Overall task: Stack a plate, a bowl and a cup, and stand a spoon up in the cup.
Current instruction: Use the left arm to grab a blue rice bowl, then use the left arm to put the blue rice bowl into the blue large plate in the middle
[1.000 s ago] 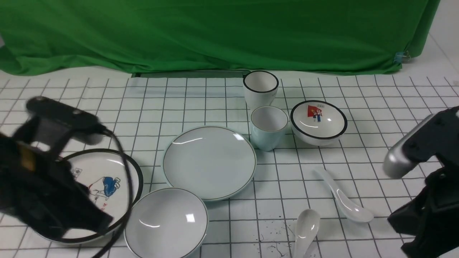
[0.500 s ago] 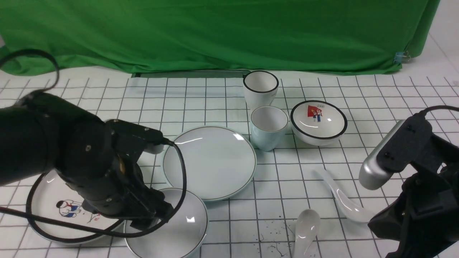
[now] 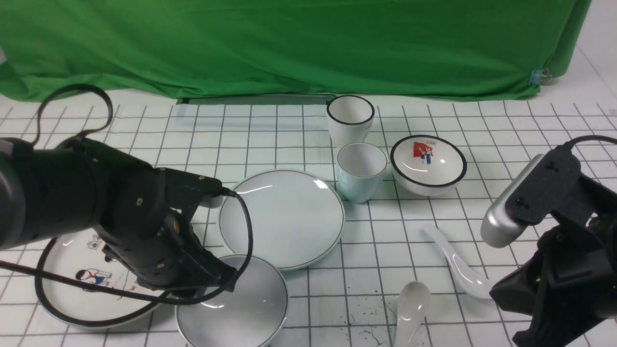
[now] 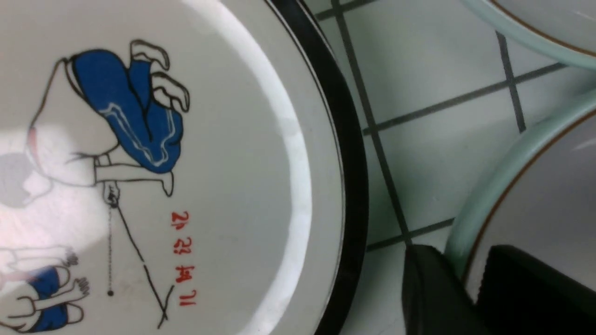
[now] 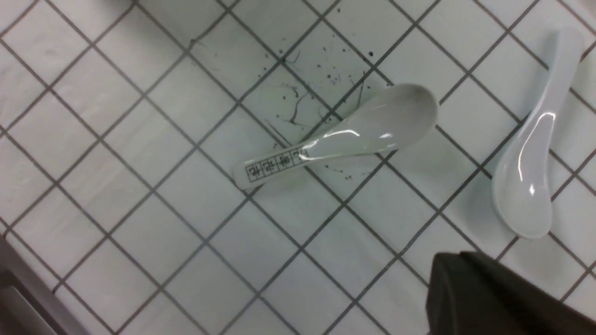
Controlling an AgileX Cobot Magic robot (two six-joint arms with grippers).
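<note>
The pale blue-grey plate [image 3: 282, 219] lies mid-table. The grey-blue bowl [image 3: 246, 308] sits in front of it. My left gripper [image 3: 214, 284] is closing on the bowl's left rim. In the left wrist view one finger [image 4: 428, 288] is outside the rim [image 4: 484, 204] and the other is inside. The blue-green cup [image 3: 361, 173] stands to the right of the plate. Two white spoons [image 3: 410, 308] [image 3: 462, 270] lie at the front right; both also show in the right wrist view [image 5: 354, 135] [image 5: 531, 163]. My right gripper [image 5: 465, 288] is shut and empty, hanging just right of them.
A black-rimmed cartoon plate [image 3: 72, 289] lies at the front left, close to the bowl, and partly under my left arm. A black-rimmed white cup [image 3: 350, 118] and a black-rimmed picture bowl [image 3: 428, 164] stand behind and beside the blue-green cup. A green curtain hangs at the back.
My left arm has swung right from over the cartoon plate to the bowl and is closing on its rim; the bowl has shifted slightly right. My right arm has moved left toward the spoons.
</note>
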